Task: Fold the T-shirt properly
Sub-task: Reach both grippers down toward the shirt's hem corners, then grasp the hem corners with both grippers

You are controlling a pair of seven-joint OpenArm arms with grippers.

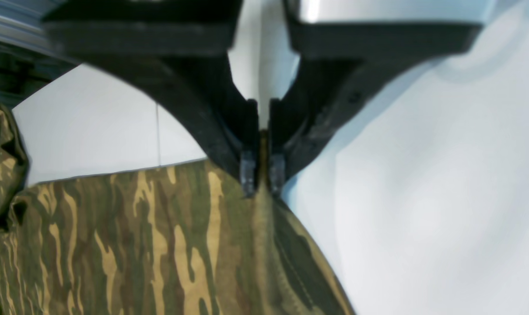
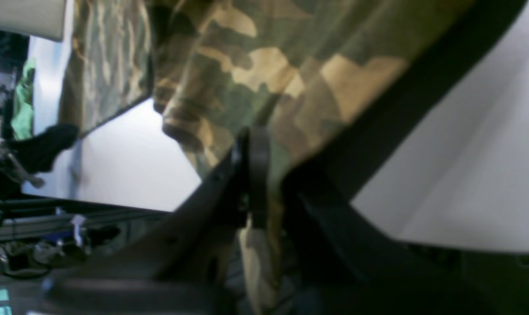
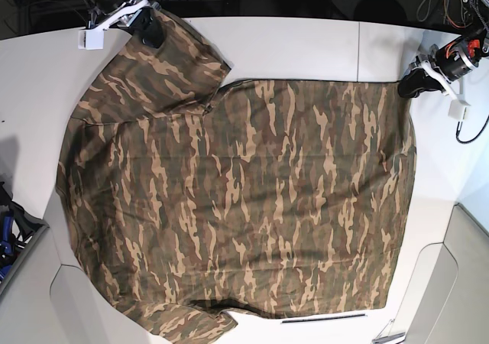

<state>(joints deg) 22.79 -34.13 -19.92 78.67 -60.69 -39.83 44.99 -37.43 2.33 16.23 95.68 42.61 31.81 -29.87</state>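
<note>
on the table [image 3: 306, 46], t-shirt [image 3: 237, 199] (collar hidden) pinched by both pincers.

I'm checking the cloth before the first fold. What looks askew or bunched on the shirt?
The shirt lies mostly flat, but the sleeve at the base view's upper left is folded over and rumpled where the right gripper pinches it. The left gripper is shut on the opposite corner, which looks smooth.
</note>
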